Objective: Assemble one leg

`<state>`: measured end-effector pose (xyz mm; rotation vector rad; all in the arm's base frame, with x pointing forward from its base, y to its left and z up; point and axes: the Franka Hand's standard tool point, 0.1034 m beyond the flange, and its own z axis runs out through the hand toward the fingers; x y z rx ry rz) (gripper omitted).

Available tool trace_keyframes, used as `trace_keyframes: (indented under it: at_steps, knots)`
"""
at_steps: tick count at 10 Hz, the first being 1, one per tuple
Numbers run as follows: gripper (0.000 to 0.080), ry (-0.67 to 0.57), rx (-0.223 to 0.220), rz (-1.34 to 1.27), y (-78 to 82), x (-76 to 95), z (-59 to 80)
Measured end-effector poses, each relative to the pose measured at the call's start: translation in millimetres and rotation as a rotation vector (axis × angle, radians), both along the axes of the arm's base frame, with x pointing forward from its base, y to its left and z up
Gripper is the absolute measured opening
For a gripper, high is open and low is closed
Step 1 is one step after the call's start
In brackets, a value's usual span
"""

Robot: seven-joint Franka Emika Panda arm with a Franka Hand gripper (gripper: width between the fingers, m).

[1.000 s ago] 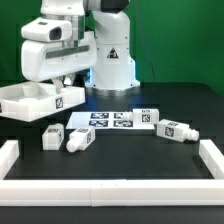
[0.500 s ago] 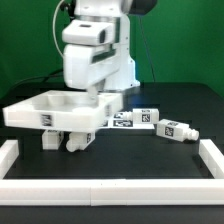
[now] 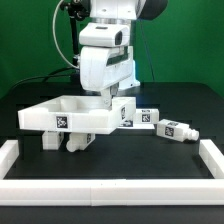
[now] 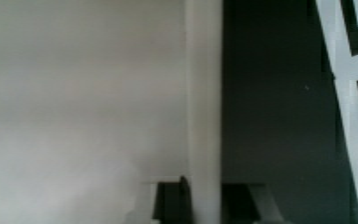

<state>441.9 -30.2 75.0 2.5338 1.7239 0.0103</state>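
Note:
My gripper (image 3: pixel 110 102) is shut on the back wall of the big white tray-like panel (image 3: pixel 60 116) and holds it above the table. In the wrist view the gripper (image 4: pixel 202 186) straddles the panel's wall (image 4: pixel 201 90), with a dark finger on each side. One leg (image 3: pixel 172 129) lies on the table at the exterior view's right, and another (image 3: pixel 147 116) lies just left of it. Two more legs (image 3: pixel 80 142) (image 3: pixel 49 141) lie partly hidden under the lifted panel.
The marker board (image 3: pixel 133 121) lies behind the panel's right corner; its tags show in the wrist view (image 4: pixel 355 60). A low white rail (image 3: pixel 110 189) runs along the front, with side pieces at the left (image 3: pixel 10 155) and right (image 3: pixel 211 153). The robot base (image 3: pixel 125 75) stands behind.
The arm has carried the panel from the exterior view's left toward the middle and kept it off the table. The panel now hangs over the two left legs.

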Motion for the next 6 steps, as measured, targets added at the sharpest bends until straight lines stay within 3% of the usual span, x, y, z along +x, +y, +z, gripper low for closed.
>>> trace_keyframes:
  at_steps: [2,5,6]
  knots:
    - [0.0057,-0.039,0.009,0.114,11.3,5.2,-10.7]
    - [0.0057,-0.04,0.016,0.252,63.8,37.1,-27.9]
    - [0.0057,-0.038,0.015,0.24,58.3,35.1,-27.7]
